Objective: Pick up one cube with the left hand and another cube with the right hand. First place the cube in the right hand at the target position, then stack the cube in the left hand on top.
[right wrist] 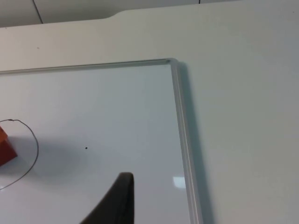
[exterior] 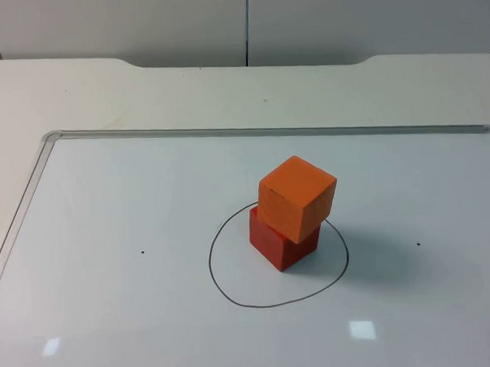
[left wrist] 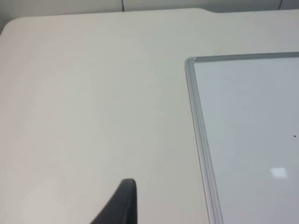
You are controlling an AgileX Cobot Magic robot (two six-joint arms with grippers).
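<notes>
You will find the orange cube (exterior: pixel 297 196) stacked, slightly twisted, on the red cube (exterior: pixel 278 242) inside the drawn circle (exterior: pixel 225 286) on the whiteboard (exterior: pixel 133 237). The right wrist view catches the red cube's corner beside that circle; the left wrist view shows the whiteboard's frame corner. Whether either gripper is open cannot be told.

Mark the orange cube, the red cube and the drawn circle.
orange cube (exterior: pixel 298 199): top view, front left face.
red cube (exterior: pixel 269 240): top view, left face.
drawn circle (exterior: pixel 212 266): top view, left stretch of line.
</notes>
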